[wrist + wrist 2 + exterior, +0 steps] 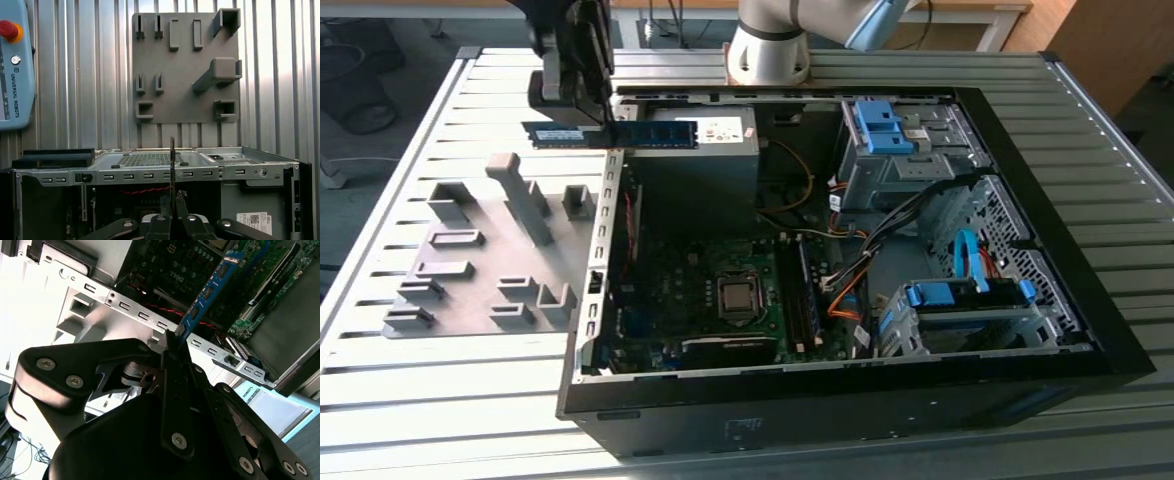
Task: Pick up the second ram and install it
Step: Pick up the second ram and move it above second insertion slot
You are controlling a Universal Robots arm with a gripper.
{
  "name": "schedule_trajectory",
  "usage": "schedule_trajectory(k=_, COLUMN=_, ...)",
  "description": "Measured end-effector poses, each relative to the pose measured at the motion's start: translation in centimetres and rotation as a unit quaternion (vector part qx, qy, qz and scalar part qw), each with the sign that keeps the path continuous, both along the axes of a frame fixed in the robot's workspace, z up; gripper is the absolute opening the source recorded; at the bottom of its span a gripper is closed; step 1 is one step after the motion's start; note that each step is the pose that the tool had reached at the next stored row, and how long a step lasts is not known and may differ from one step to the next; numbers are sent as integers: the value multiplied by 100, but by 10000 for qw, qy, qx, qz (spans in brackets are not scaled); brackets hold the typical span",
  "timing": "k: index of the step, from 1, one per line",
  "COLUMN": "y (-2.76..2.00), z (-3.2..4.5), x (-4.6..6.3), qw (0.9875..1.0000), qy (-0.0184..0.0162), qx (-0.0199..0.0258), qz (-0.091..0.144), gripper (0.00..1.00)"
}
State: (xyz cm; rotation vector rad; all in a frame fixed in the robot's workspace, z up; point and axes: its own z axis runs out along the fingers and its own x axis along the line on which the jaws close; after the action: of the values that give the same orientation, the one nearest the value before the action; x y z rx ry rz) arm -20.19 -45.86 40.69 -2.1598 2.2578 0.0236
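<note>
Well, nearest me the open computer case (854, 410) lies on its side on the slatted tabletop (427, 420), so the green board (694, 290) inside faces up and can be reached. Beside it sits the grey holder tray (467, 270). Farther back, toward the tabletop's far edge, the hand (608, 126) is clamped on the second ram (660, 134). The stick is held level above the case wall, jutting out on both sides of the fingers.

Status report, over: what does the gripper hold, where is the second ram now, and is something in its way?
Gripper shut on second ram. Ram in the air, not in any slot. Case wall right under it, over.
</note>
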Motion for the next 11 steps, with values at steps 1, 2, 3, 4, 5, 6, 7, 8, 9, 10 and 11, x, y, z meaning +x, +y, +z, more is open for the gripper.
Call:
schedule_trajectory(k=1, y=0, z=0, x=4, qw=10000, qy=0, qx=0, qz=0, gripper=15)
schedule_trajectory(k=2, y=0, z=0, x=9, qw=10000, qy=0, qx=0, qz=0, gripper=15)
schedule_trajectory(k=3, y=0, z=0, x=13, qw=10000, qy=0, qx=0, qz=0, gripper=15)
schedule_trajectory(k=4, y=0, z=0, x=18, qw=10000, qy=0, qx=0, qz=0, gripper=15)
schedule_trajectory(k=5, y=0, z=-1, x=22, qw=10000, qy=0, qx=0, qz=0, gripper=15)
schedule_trajectory(k=6, y=0, z=-1, x=26, qw=10000, qy=-1, qx=1, qz=0, gripper=15)
schedule_trajectory(k=7, y=0, z=0, x=30, qw=10000, qy=0, qx=0, qz=0, gripper=15)
schedule_trajectory(k=8, y=0, z=0, x=34, qw=10000, qy=0, qx=0, qz=0, gripper=15)
schedule_trajectory(k=9, y=0, z=0, x=38, qw=10000, qy=0, qx=0, qz=0, gripper=15)
schedule_trajectory(k=10, y=0, z=0, x=42, qw=10000, qy=0, qx=0, qz=0, gripper=15)
schedule_trajectory(k=11, y=0, z=0, x=46, qw=10000, qy=0, qx=0, qz=0, gripper=15)
